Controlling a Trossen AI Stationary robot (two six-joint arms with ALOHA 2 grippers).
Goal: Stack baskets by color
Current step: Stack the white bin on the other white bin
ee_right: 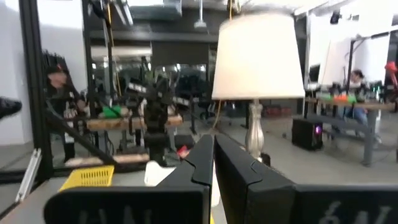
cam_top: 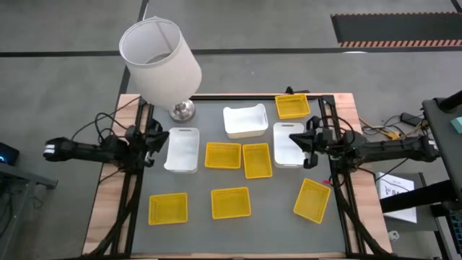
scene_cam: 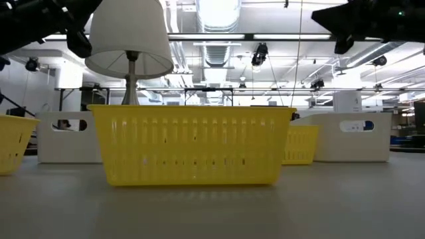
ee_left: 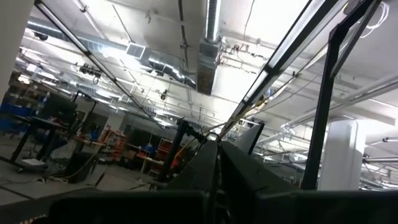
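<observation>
1. Looking down from the high view, the table (cam_top: 224, 227) carries six yellow baskets and three white ones, none stacked.
2. White baskets: one at nine o'clock (cam_top: 182, 149), one toward twelve (cam_top: 245, 120), one at three o'clock (cam_top: 289, 144).
3. Yellow baskets: two side by side at the centre (cam_top: 222, 154) (cam_top: 257, 159), one at the one o'clock corner (cam_top: 292, 106), three along the near edge at seven (cam_top: 167, 208), six (cam_top: 230, 202) and five o'clock (cam_top: 312, 199).
4. A white-shaded lamp (cam_top: 160, 58) stands on its chrome base (cam_top: 182, 110) at eleven o'clock, its shade overhanging the table's far-left corner beside the nine o'clock white basket.
5. The left gripper (cam_top: 153, 139) waits at the nine o'clock edge, jaws closed together and empty, beside that white basket.
6. The right gripper (cam_top: 296, 137) sits at three o'clock over the white basket there, jaws pressed together, holding nothing.
7. In the low view, a yellow basket (scene_cam: 191, 145) fills the foreground and hides much of what lies behind it.
</observation>
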